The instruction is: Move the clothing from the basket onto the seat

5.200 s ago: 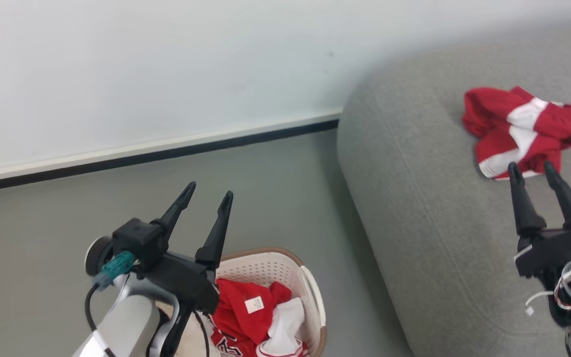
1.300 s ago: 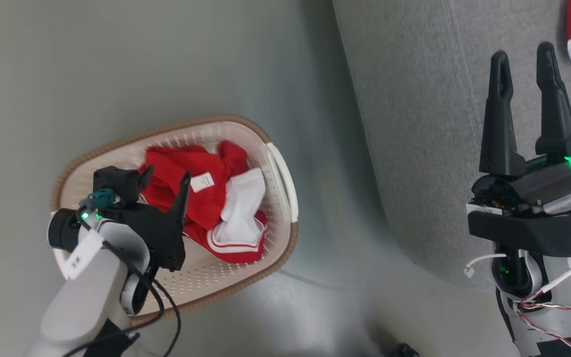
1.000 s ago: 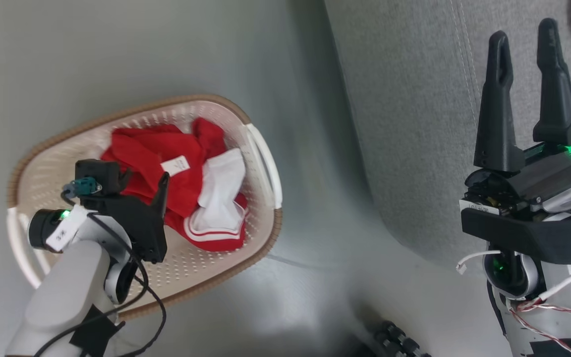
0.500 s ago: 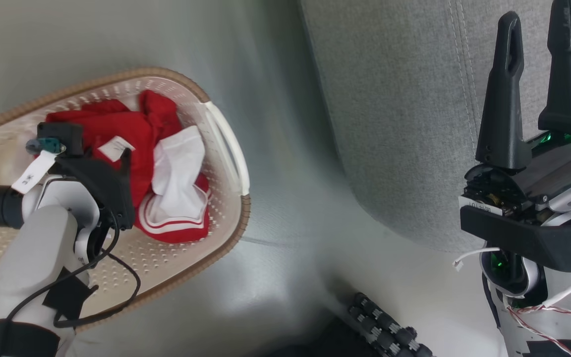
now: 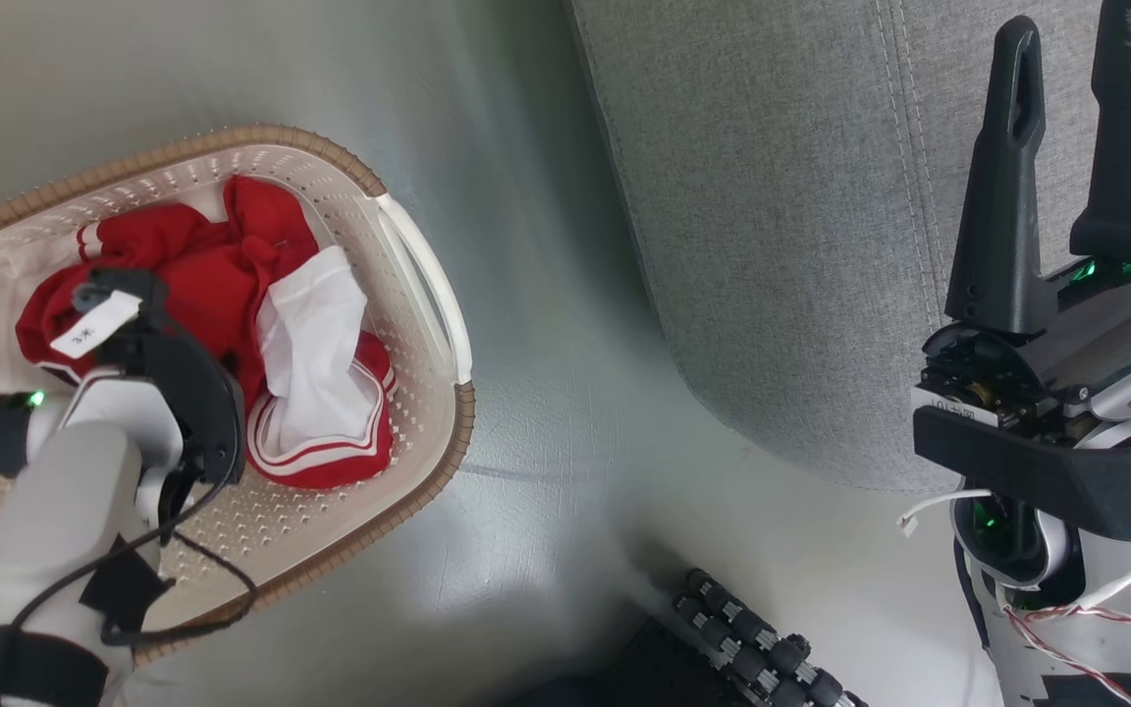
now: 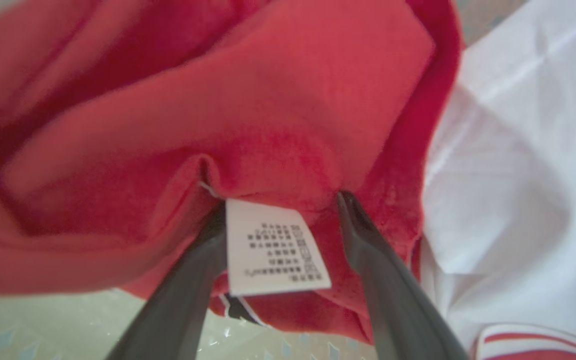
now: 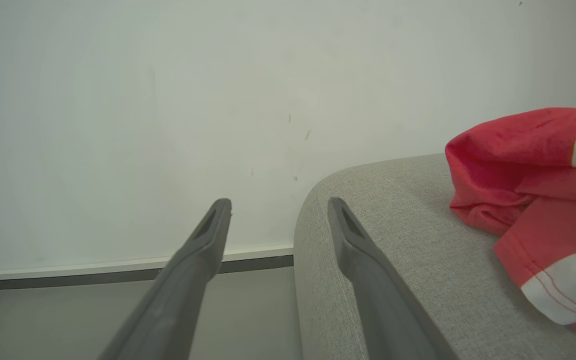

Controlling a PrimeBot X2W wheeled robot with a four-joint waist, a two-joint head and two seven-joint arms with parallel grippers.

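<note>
Clothing [image 5: 202,280]: a red heap with a white panel [image 5: 315,339], lying inside the basket [image 5: 428,462], toward its right half. The basket stands on the grey floor [image 5: 546,196], left of the seat [image 5: 772,245] and apart from it.

Left pincer [image 6: 280,202]: we find it down in the basket, fingers wide apart and pressed into a red fold. The fold and a small white label [image 6: 273,250] sit between the two fingers. The jaws have not closed on the cloth, so we record no grip.

Right pincer [image 5: 1068,29]: wide open and empty, fingers pointing to the far side, showing against the grey cushion in the head view.

Right wrist view: a red-and-white garment [image 7: 533,165] lies on the seat, to the right of that pincer's fingers and clear of them. Past the seat's rounded corner we note a white wall [image 7: 143,100] with dark skirting [image 7: 248,264] along the floor.
</note>
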